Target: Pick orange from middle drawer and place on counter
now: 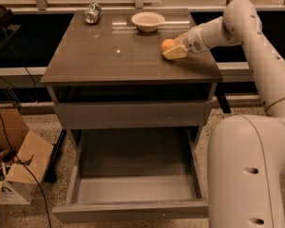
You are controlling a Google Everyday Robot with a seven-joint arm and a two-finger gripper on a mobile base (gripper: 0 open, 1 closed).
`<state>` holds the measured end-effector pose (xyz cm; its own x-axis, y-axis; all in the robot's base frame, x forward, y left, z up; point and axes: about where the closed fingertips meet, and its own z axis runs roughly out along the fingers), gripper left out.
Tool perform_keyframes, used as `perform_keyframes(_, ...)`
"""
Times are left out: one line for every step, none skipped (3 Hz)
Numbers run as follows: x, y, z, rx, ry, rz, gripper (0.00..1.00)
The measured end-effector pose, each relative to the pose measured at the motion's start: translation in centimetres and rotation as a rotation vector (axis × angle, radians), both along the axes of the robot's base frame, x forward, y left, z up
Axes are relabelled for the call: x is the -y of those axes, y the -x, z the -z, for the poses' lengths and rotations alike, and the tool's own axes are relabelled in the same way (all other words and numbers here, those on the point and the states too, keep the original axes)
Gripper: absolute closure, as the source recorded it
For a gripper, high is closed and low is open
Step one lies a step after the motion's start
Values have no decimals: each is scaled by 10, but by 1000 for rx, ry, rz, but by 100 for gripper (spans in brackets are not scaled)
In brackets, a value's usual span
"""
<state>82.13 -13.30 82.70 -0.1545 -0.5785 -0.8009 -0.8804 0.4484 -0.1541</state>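
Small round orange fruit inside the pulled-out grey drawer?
No, the orange rests on the glossy grey-brown counter, right by the gripper near its right edge.

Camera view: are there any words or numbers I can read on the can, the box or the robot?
No text here can be read.
Can at the counter's back left: label too blurred to read.
Cardboard box on the floor: a dark mark, too small to read.
Gripper, at the orange on the counter's right side: no lettering shows.

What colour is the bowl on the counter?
Pale beige, seen in the camera view. The gripper is at the orange on the counter, near the bowl.
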Motion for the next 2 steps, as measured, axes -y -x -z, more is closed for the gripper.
perform_keyframes(0, 0, 0, 0, 0, 0, 27)
perform_keyframes(0, 0, 0, 0, 0, 0, 0)
